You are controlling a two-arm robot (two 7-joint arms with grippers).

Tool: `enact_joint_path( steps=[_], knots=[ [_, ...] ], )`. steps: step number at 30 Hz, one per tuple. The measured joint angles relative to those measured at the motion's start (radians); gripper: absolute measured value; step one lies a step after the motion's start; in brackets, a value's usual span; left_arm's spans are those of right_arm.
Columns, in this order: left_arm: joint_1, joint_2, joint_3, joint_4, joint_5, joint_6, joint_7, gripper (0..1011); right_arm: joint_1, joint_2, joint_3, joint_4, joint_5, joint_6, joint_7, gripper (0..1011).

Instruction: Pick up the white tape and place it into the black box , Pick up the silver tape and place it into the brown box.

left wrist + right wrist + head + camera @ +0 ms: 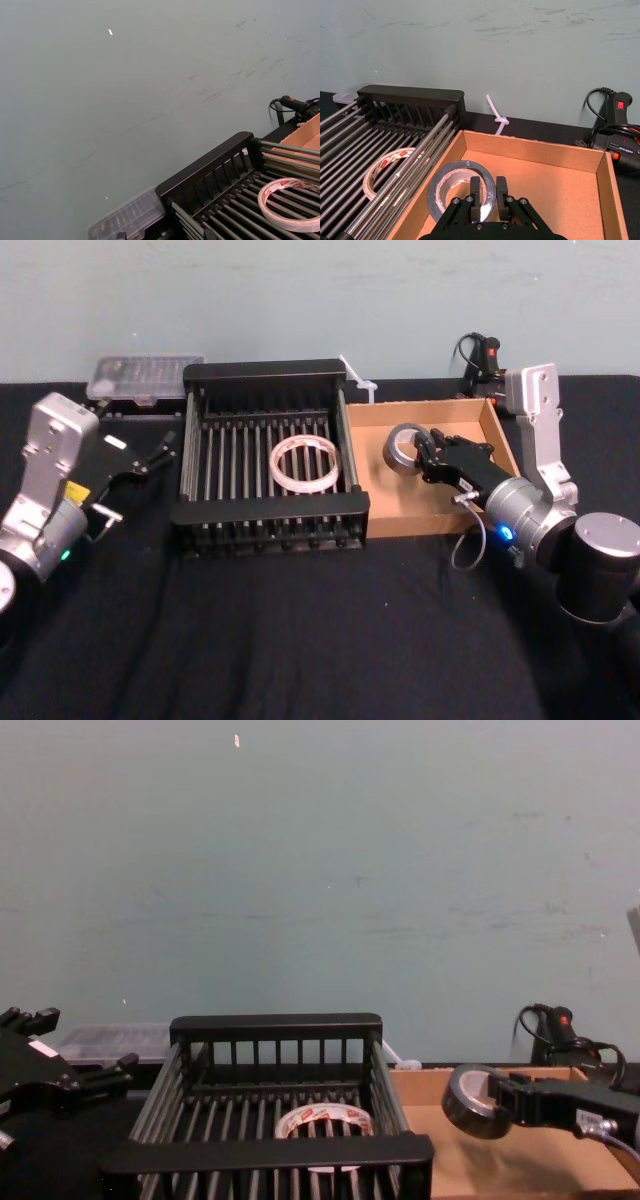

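The white tape [304,465] with red-orange print lies flat on the slatted floor of the black box [265,370], also seen in the left wrist view as the white tape [290,202] and from the chest [323,1122]. My right gripper [425,452] is shut on the near wall of the silver tape [403,447], which hangs tilted just above the floor of the brown box [430,522], at its left side. The right wrist view shows the gripper [488,187] pinching the silver tape [460,192]. My left gripper [150,455] stands open to the left of the black box, holding nothing.
A clear plastic case [145,375] sits behind the left gripper at the back left. A black tool with a red switch and cable [480,355] lies behind the brown box. A white zip tie [355,375] sticks up between the two boxes at the back.
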Motion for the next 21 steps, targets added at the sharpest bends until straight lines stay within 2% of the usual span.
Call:
enact_joint_path(
  steps=[4, 7, 8, 11, 16, 19, 20, 21],
  knots=[
    [0.0, 0.0, 0.0, 0.0, 0.0, 0.0, 0.0, 1001, 0.0, 0.0, 0.0, -0.001, 0.0, 0.0, 0.0, 205],
    [0.0, 0.0, 0.0, 0.0, 0.0, 0.0, 0.0, 1001, -0.001, 0.0, -0.001, -0.001, 0.0, -0.001, -0.001, 270],
    [0.0, 0.0, 0.0, 0.0, 0.0, 0.0, 0.0, 1001, -0.001, 0.0, -0.001, -0.001, 0.0, -0.001, -0.001, 327],
    [0.0, 0.0, 0.0, 0.0, 0.0, 0.0, 0.0, 1001, -0.001, 0.0, -0.001, -0.001, 0.0, -0.001, -0.001, 380],
    [0.0, 0.0, 0.0, 0.0, 0.0, 0.0, 0.0, 1001, -0.001, 0.0, -0.001, -0.002, 0.0, -0.001, -0.001, 569],
    [0.0, 0.0, 0.0, 0.0, 0.0, 0.0, 0.0, 1001, -0.001, 0.0, -0.001, -0.002, 0.0, -0.001, -0.001, 626],
    [0.0, 0.0, 0.0, 0.0, 0.0, 0.0, 0.0, 1001, -0.001, 0.0, -0.001, -0.002, 0.001, -0.001, -0.002, 691],
    [0.0, 0.0, 0.0, 0.0, 0.0, 0.0, 0.0, 1001, -0.001, 0.0, -0.001, -0.002, 0.001, -0.001, -0.002, 710]
  ],
)
